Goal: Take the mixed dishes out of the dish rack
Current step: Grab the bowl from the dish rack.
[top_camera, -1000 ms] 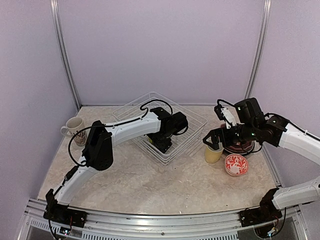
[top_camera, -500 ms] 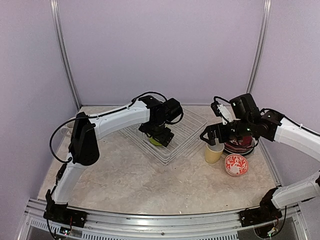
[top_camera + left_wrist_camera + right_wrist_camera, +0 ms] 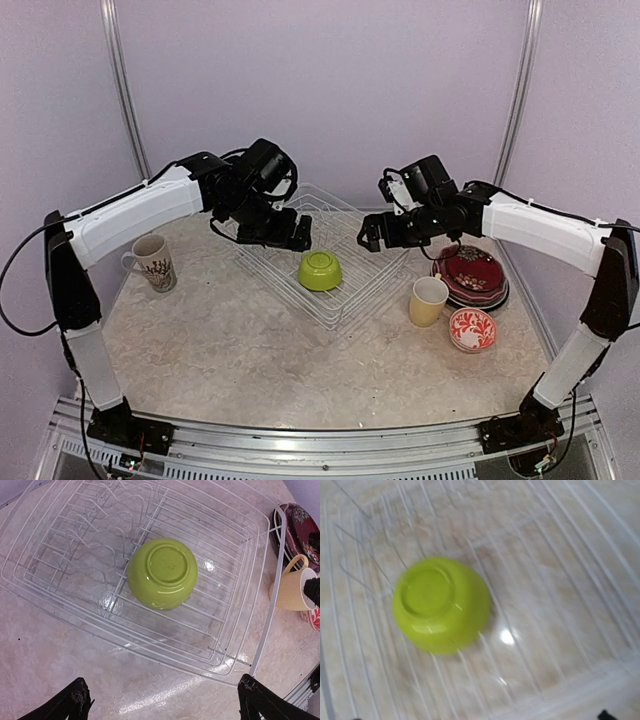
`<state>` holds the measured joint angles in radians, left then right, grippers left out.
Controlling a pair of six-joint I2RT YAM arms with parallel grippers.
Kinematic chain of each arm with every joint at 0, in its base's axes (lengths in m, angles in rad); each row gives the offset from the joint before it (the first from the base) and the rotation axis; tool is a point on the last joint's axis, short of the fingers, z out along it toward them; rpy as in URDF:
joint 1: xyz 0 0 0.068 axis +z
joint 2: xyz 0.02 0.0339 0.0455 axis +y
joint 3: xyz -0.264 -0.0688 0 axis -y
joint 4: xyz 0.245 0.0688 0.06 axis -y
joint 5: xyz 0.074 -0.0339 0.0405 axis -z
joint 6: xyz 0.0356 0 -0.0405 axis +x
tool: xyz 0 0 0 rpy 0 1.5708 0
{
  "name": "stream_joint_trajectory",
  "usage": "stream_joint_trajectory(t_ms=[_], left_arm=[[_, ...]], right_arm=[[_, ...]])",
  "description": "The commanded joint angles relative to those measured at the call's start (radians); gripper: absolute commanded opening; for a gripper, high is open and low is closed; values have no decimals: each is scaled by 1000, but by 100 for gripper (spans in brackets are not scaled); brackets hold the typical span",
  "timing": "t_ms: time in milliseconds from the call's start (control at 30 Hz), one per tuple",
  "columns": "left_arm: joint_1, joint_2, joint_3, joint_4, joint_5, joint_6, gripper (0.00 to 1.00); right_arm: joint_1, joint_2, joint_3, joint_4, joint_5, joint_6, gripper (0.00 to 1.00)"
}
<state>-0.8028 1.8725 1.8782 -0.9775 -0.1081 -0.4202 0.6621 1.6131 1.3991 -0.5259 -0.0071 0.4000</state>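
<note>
A lime green bowl (image 3: 320, 271) lies upside down in the white wire dish rack (image 3: 337, 318). My left gripper (image 3: 285, 235) hangs open and empty above the rack's left side. In the left wrist view its fingertips (image 3: 75, 705) are spread wide, with the bowl (image 3: 162, 572) and rack (image 3: 265, 630) below. My right gripper (image 3: 375, 232) hovers open over the rack's right side. Its view shows the bowl (image 3: 440, 602) on the rack wires (image 3: 560, 580), blurred. The pale yellow cup (image 3: 428, 300), the stacked plates (image 3: 470, 275), the small red-white bowl (image 3: 472, 329) and the patterned mug (image 3: 150, 262) stand on the table.
The cup (image 3: 292, 587) and plates (image 3: 300, 527) sit just right of the rack. The mug stands at the far left near the wall. Metal frame posts rise at the back corners. A rail runs along the near edge.
My left gripper has risen up and back off the bowl, leaving it in the rack. My right gripper has left the yellow cup and swung left over the rack.
</note>
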Motion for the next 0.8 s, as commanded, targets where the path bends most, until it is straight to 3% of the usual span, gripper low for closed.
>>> stream_joint_trajectory(t_ms=[0,200,500,767], left_arm=[[41,-169,-156,88,125,-31,99],[68,-341,-177,43,161,9,99],[79,-439,-142,25,134,77,99],[128,-494,-228,76,152,105,99]], right_arm=[[37,138,128,12,13,150,100],[60,294,240,57,9,387,100],[89,495,411,-88,72,689,100],[99,588,429,-63,17,788,100]])
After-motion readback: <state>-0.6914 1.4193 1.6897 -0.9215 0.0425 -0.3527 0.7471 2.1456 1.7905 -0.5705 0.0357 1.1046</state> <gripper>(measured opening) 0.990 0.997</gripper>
